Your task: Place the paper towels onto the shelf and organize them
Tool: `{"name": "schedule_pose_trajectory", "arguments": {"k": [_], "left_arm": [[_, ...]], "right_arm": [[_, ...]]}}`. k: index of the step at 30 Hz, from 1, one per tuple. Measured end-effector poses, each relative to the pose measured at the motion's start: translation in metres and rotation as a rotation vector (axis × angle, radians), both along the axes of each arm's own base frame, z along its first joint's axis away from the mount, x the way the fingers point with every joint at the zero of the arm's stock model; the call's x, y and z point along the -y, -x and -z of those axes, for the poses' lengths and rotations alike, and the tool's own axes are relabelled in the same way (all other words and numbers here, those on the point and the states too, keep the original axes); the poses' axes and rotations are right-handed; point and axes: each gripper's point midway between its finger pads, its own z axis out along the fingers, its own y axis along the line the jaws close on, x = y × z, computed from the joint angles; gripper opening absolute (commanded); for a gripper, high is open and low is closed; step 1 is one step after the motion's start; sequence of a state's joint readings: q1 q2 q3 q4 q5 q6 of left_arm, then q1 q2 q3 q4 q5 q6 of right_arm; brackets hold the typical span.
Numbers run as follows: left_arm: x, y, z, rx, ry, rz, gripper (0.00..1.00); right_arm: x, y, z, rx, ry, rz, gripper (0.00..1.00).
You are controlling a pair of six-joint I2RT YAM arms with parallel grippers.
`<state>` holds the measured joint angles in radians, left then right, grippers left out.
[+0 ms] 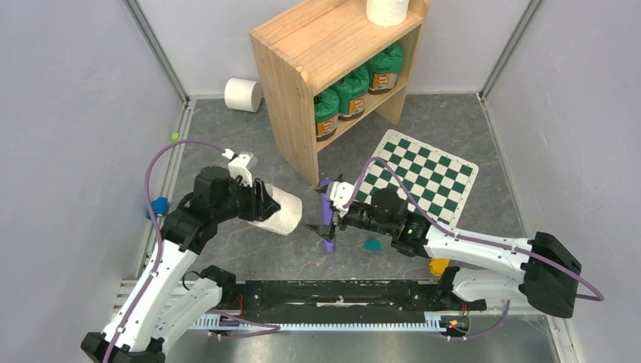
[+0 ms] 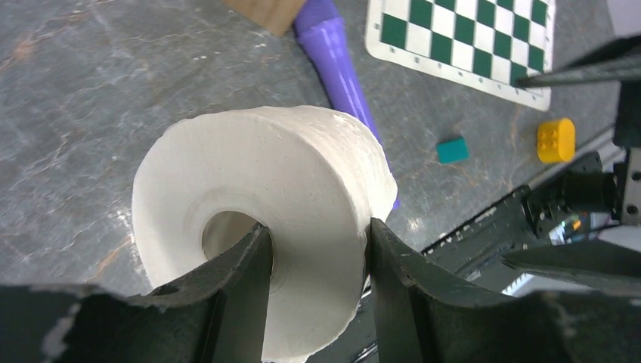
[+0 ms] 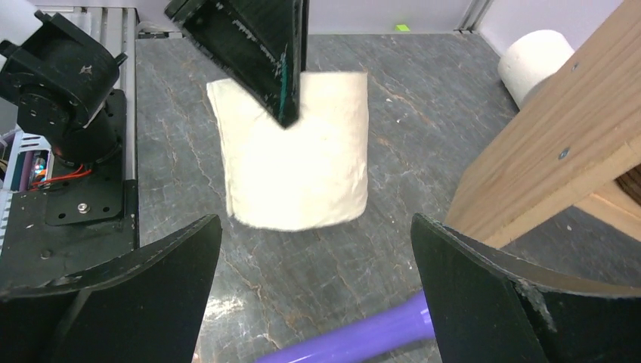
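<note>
My left gripper (image 1: 264, 204) is shut on a white paper towel roll (image 1: 283, 212), held well above the table's middle left. In the left wrist view one finger (image 2: 246, 265) sits inside the roll's (image 2: 287, 166) hollow core and the other presses its outer wall. My right gripper (image 1: 323, 225) stands open just right of it, facing the roll (image 3: 302, 166), with nothing between its fingers (image 3: 316, 257). A second roll (image 1: 387, 10) stands on top of the wooden shelf (image 1: 332, 45). A third roll (image 1: 243, 94) lies on the floor left of the shelf (image 3: 559, 144).
Green canisters (image 1: 351, 91) with orange labels fill the shelf's lower tier. A green-and-white checkered board (image 1: 423, 174) lies to the right. A purple tube (image 1: 327, 227) lies under my right gripper, with a teal block (image 1: 372, 244) and a yellow block (image 1: 439, 265) nearby.
</note>
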<state>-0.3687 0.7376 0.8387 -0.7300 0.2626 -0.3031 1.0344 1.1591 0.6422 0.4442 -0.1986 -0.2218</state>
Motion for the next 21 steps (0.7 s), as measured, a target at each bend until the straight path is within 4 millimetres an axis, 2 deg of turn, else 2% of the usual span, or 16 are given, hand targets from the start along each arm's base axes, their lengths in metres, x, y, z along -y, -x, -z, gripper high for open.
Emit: {"name": "schedule_pose_trajectory", "arguments": {"k": [9,15,21], "left_arm": [[0.032,0.024,-0.021,0.097,0.005,0.254,0.08],[0.046,0.04,-0.029,0.17,-0.009,0.428,0.07],[0.058,0.052,-0.046,0.284,-0.032,0.579,0.06]], "right_arm": [[-0.009,0.0,-0.016,0.044,-0.023,-0.023,0.98],[-0.014,0.01,-0.021,0.093,-0.003,-0.103,0.98],[-0.015,0.017,-0.032,0.15,0.046,-0.182,0.98]]}}
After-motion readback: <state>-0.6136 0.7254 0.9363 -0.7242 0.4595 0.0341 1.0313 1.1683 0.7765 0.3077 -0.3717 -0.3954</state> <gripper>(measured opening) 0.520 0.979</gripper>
